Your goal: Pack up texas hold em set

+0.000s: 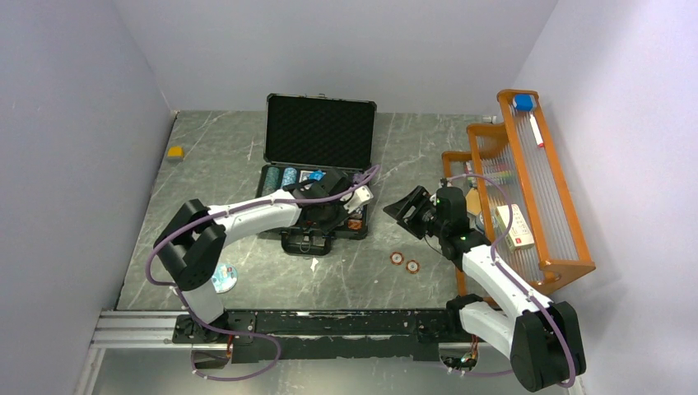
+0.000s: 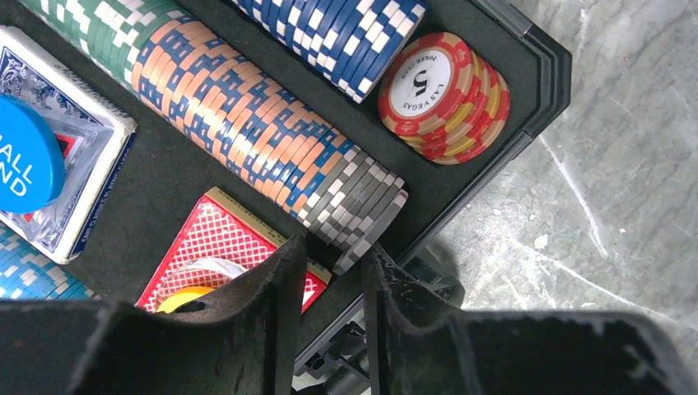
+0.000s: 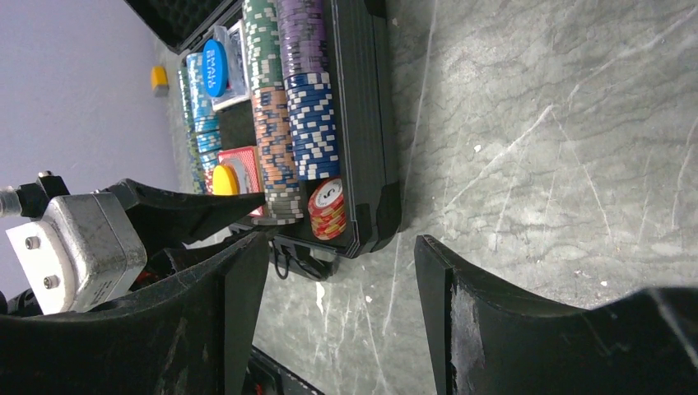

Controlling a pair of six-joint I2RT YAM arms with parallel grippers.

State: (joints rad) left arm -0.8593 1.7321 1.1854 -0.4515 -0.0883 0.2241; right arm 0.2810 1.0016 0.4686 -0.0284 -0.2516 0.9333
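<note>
The black briefcase [image 1: 319, 132] lies open at the table's middle, lid up. In the left wrist view it holds rows of striped chips: orange-blue [image 2: 239, 123], grey [image 2: 358, 202], blue [image 2: 346, 33] and a short red-yellow stack [image 2: 444, 95]. A red deck [image 2: 222, 243] carries a yellow disc [image 2: 185, 298]; a blue deck [image 2: 58, 189] carries a blue disc [image 2: 25, 164]. My left gripper [image 2: 333, 247] hovers over the case's near edge [image 1: 325, 218], narrowly open and empty, at the grey chips' end. My right gripper [image 3: 342, 239] is wide open and empty over the table right of the case [image 1: 405, 210]. Two loose red chips [image 1: 404, 262] lie on the table.
An orange wooden rack [image 1: 527, 189] stands along the right wall with a white box [image 1: 514, 226] on it. A small yellow block [image 1: 174, 151] lies at the far left. A round blue-white item [image 1: 224, 277] lies by the left arm's base.
</note>
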